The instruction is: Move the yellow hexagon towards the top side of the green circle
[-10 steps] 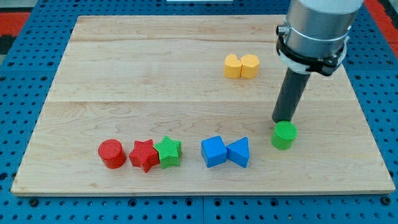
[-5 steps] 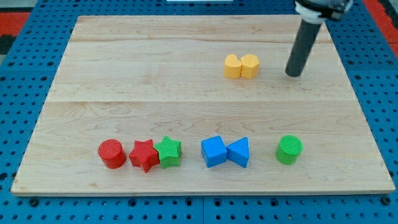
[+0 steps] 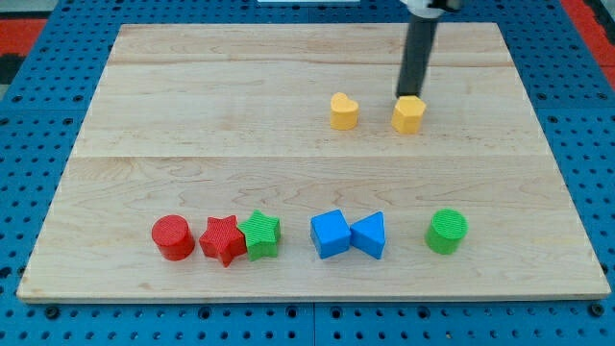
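Note:
The yellow hexagon (image 3: 408,114) lies in the upper right part of the wooden board. My tip (image 3: 411,95) touches its top edge, the rod rising out of the view's top. The green circle (image 3: 447,232) stands near the view's bottom right, well below the hexagon and a little to its right. A yellow heart (image 3: 344,111) lies apart, to the left of the hexagon.
Along the board's bottom lie a red circle (image 3: 173,237), a red star (image 3: 223,239), a green star (image 3: 260,234), a blue cube (image 3: 332,234) and a blue triangle (image 3: 370,235). The board (image 3: 192,115) sits on a blue pegboard.
My tip left the green circle, went up and then left to the yellow pair. The hexagon slid right and slightly down; the heart shifted left, so the two are now apart.

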